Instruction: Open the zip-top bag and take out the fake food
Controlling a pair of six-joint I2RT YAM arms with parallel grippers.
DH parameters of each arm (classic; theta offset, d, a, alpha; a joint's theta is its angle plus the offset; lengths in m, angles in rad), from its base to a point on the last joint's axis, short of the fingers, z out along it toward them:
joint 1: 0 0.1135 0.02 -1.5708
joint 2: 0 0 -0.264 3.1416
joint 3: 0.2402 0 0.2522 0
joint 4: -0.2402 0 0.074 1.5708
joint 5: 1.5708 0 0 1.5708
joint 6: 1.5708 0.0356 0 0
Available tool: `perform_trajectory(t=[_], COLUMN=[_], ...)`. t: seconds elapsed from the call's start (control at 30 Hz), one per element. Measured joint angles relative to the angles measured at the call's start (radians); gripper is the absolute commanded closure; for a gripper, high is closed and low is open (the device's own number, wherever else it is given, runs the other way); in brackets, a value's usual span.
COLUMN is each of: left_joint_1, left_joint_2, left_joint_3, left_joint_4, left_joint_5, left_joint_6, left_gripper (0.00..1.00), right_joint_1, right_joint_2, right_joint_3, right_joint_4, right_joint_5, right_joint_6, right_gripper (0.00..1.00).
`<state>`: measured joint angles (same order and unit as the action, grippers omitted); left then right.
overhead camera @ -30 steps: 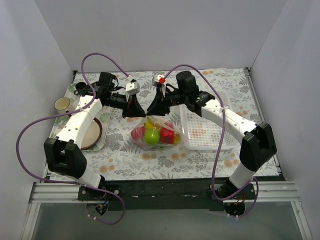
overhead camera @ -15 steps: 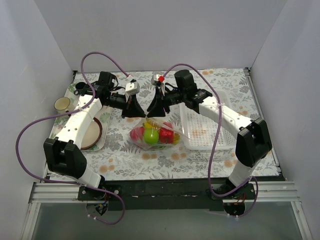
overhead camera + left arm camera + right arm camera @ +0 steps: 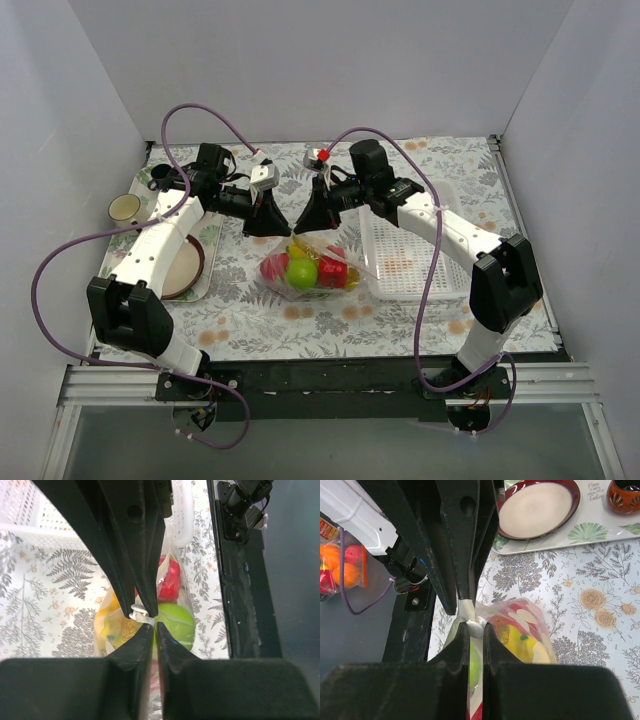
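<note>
Two end effectors, left (image 3: 154, 630) and right (image 3: 476, 626), only the right tight on zip-top bag (image 3: 312, 252)

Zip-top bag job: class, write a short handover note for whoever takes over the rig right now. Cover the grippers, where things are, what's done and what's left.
Left gripper: slightly open at the top edge of the zip-top bag.
Right gripper: shut on the same edge, opposite the left.
The bag stands on the table, left of the white basket. The fake food is all inside.
Done: the right pinch is on the top edge.
Left: shut the left gripper on the edge, pull the zip apart and take the food out.
</note>
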<state>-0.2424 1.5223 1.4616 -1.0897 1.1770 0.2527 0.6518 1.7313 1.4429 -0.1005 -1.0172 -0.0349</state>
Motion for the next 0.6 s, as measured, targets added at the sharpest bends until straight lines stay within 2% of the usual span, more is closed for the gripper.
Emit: perform_trajectory(t=[0.17, 0.27, 0.37, 0.6], left_joint_1=[0.000, 0.000, 0.000, 0.000], left_joint_2=[0.000, 0.000, 0.000, 0.000], left_joint_3=[0.000, 0.000, 0.003, 0.026], left_joint_4=[0.001, -0.002, -0.006, -0.010], left_joint_5=[0.005, 0.012, 0.015, 0.011], left_joint_6=[0.002, 0.003, 0.003, 0.002], left_gripper=[0.62, 0.61, 0.63, 0.82], right_joint_1=[-0.004, -0.005, -0.004, -0.002], right_joint_2=[-0.004, -0.007, -0.008, -0.016], right_joint_3=[-0.001, -0.002, -0.002, -0.002], right_joint_4=[0.003, 0.003, 0.003, -0.003], right_joint_5=[0.020, 0.025, 0.027, 0.026], right_joint_6=[0.005, 0.005, 0.005, 0.006], right_gripper=[0.99, 0.99, 0.99, 0.99])
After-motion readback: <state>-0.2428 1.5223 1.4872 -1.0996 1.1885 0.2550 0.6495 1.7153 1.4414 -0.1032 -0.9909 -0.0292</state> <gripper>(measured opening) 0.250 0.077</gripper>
